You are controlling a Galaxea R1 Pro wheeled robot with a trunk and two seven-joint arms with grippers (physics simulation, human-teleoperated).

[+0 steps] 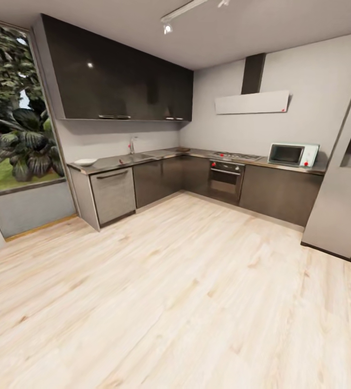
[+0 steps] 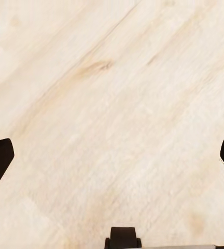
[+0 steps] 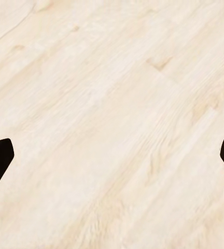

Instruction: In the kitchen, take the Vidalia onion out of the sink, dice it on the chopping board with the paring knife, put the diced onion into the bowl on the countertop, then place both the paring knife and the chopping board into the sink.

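Standing way back on the pale wood floor, the robot's basically still in transit here, nowhere near anything it needs. The countertop runs along the far wall and wraps around the corner, and the sink is set into the left stretch of it, with the chrome tap sticking up behind. So the whole job is ahead and a bit to the left of where it's looking.

The white bowl sits at the very left end of that counter, well apart from the sink, above the lighter grey dishwasher front. There's something dark and flat further along near the corner that might be the chopping board, but it's too small to call. Can't make out the onion or the knife from this far away.

Both wrist cams are just pointing down at floorboards. The left gripper has its dark fingertips right out at the two edges of its view, so it's spread wide with nothing in it. Same deal with the right gripper, wide and holding nothing.

My guess is the left arm ends up nearer the sink once it rolls up, since everything sits off to that side, but honestly it depends how it parks.
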